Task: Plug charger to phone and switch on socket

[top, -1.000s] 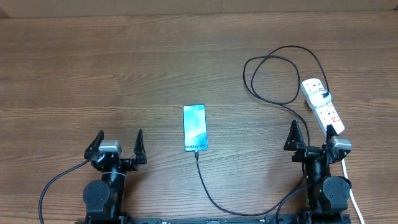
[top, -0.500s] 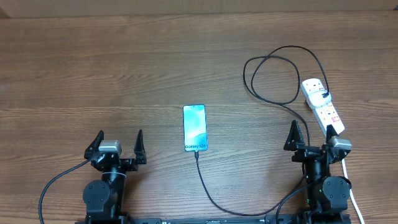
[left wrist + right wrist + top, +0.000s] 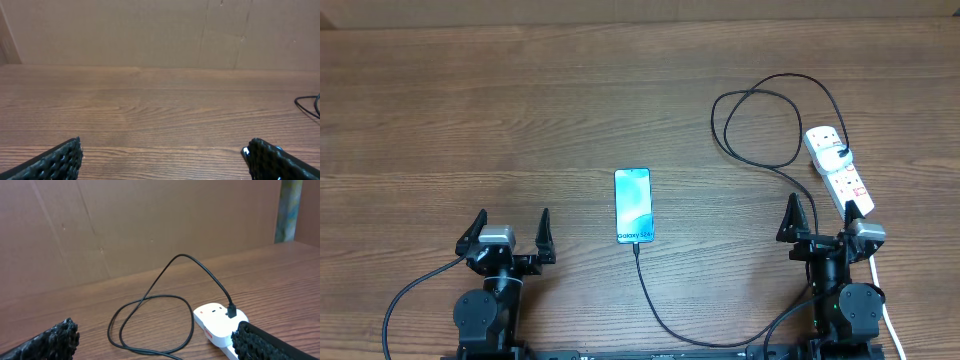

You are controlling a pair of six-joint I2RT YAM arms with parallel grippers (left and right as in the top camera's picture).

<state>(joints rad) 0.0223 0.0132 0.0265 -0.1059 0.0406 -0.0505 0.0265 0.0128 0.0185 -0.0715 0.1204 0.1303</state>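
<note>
The phone (image 3: 632, 205) lies flat mid-table, its turquoise screen facing up. The thin black charger (image 3: 665, 320) meets the phone's lower edge, curves down and right, then loops (image 3: 150, 305) up to its black plug (image 3: 842, 152), which sits in the white socket (image 3: 838, 172) at the right. In the right wrist view the plug (image 3: 231, 312) stands in the socket's (image 3: 216, 322) far end. My left gripper (image 3: 512, 228) rests open left of the phone, nothing between its fingers (image 3: 55, 160). My right gripper (image 3: 822, 215) is open just below the socket, its right finger (image 3: 270, 342) overlapping the strip.
A brown cardboard wall (image 3: 150, 30) closes the far side of the wooden table (image 3: 470, 110). The socket's white cord (image 3: 890, 320) runs down past the right arm's base. The charger's lower curve passes between the two arm bases.
</note>
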